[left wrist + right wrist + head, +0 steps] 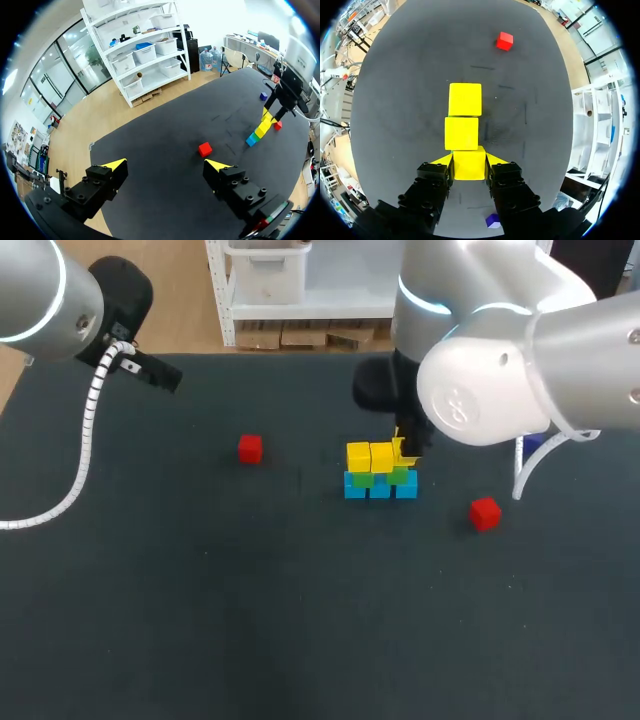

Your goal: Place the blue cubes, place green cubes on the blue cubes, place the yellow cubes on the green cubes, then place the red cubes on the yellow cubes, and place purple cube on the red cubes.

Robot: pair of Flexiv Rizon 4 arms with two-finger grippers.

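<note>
A row of blue cubes (380, 488) sits mid-table with green cubes (399, 476) on top. Two yellow cubes (369, 456) rest on the green ones. My right gripper (469, 162) is shut on a third yellow cube (469, 165), held in line with the other two at the row's right end (403, 452). One red cube (250, 448) lies left of the stack and another red cube (485, 513) lies right of it. A purple cube (263, 96) lies beyond the stack. My left gripper (166, 167) hangs open and empty high over the table's far left.
The right arm's large elbow (500, 380) hangs over the table's right rear and hides most of the purple cube in the head view. The left arm's white cable (85, 450) droops over the left edge. Dark tabletop (300, 620) stretches in front of the stack.
</note>
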